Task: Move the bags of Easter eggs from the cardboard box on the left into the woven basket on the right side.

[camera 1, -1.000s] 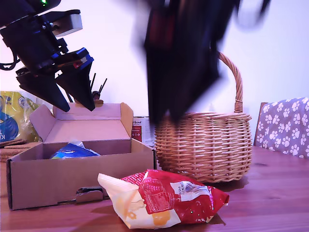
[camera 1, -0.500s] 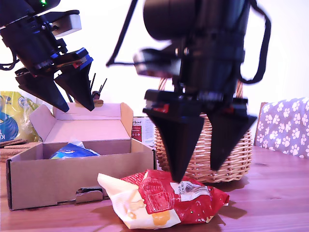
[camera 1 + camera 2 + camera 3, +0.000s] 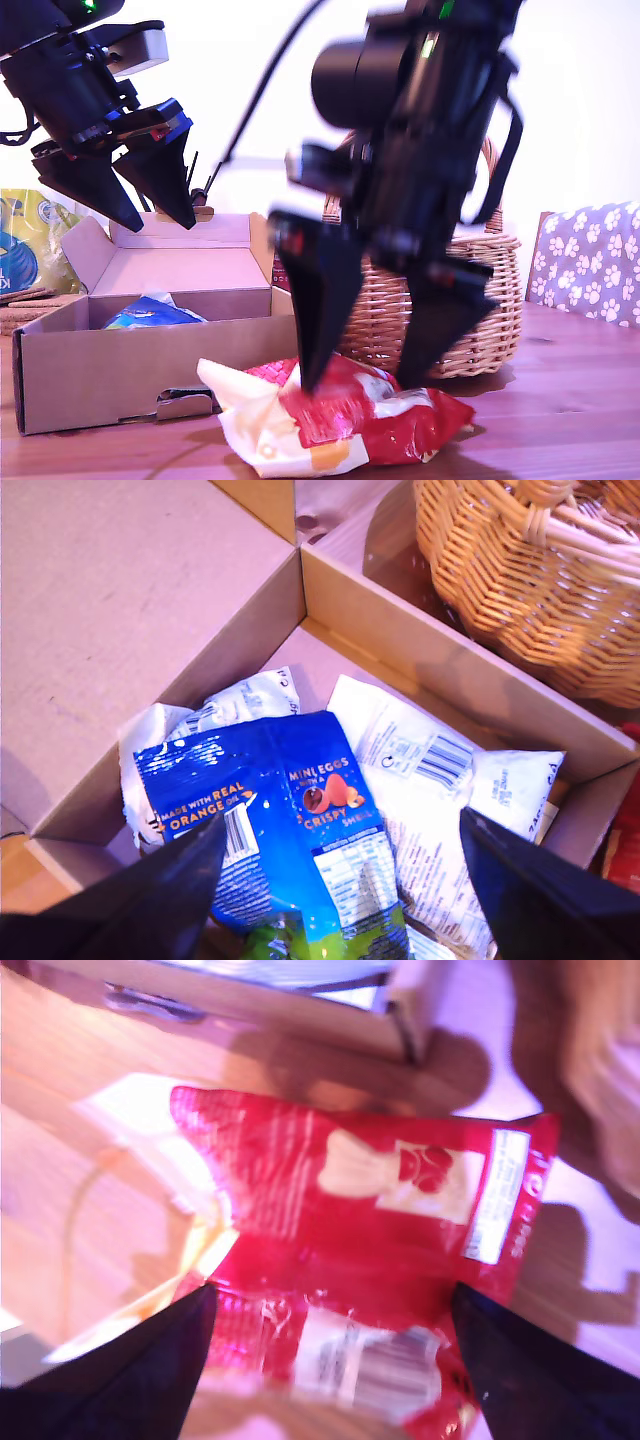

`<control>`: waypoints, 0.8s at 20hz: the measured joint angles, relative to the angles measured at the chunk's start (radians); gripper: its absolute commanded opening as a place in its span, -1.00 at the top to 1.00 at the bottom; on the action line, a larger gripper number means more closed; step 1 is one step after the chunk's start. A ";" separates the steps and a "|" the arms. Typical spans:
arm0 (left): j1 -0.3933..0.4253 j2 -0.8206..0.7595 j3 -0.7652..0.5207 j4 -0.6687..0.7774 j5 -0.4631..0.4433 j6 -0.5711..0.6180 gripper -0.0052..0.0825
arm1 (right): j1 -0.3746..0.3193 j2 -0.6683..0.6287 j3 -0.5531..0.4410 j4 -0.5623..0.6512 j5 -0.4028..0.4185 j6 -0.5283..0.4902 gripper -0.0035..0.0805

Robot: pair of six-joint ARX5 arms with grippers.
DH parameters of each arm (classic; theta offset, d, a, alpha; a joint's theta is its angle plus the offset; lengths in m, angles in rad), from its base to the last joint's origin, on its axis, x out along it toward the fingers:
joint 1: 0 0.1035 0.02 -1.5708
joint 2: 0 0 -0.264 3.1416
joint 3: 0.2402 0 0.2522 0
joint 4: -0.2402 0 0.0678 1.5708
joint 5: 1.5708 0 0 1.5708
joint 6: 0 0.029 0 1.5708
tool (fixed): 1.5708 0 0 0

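Observation:
The large red, white and yellow bag of Easter eggs [image 3: 400,432] [image 3: 330,1180] lies on the table in front of the woven basket [image 3: 490,290] [image 3: 530,570]. My second gripper [image 3: 362,382] [image 3: 330,1295] is open and down over this bag, a finger at each side, one tip pressing its top. The cardboard box [image 3: 120,365] [image 3: 420,640] stands at the exterior view's left with its lid up. Inside lie a shiny blue bag [image 3: 150,312] [image 3: 250,780] and two whitish bags [image 3: 430,770]. My first gripper [image 3: 150,215] [image 3: 342,825] hangs open above the box.
A big yellow-and-blue pack [image 3: 25,250] stands behind the box at the exterior view's left edge. A chair back with paw-print fabric [image 3: 590,260] is at that view's right edge. The wooden table [image 3: 570,420] runs under everything.
My second arm has swung in and come down in front of the basket, its open fingers now straddling the red bag, which has crumpled slightly. The first arm has not moved.

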 measured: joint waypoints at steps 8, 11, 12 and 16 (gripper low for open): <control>0.000 0.000 0.000 0.000 0.003 0.000 -0.66 | 0.000 0.043 0.026 0.013 0.006 0.003 -0.47; 0.000 0.000 0.000 0.000 0.004 0.000 -0.66 | 0.001 0.047 0.028 -0.004 0.005 0.003 0.07; 0.000 0.000 0.000 0.000 0.004 0.000 -0.66 | 0.001 0.047 0.028 -0.011 0.005 0.003 0.24; 0.000 0.000 0.000 0.000 0.004 0.000 -0.66 | 0.001 0.048 0.028 -0.031 0.004 0.003 0.79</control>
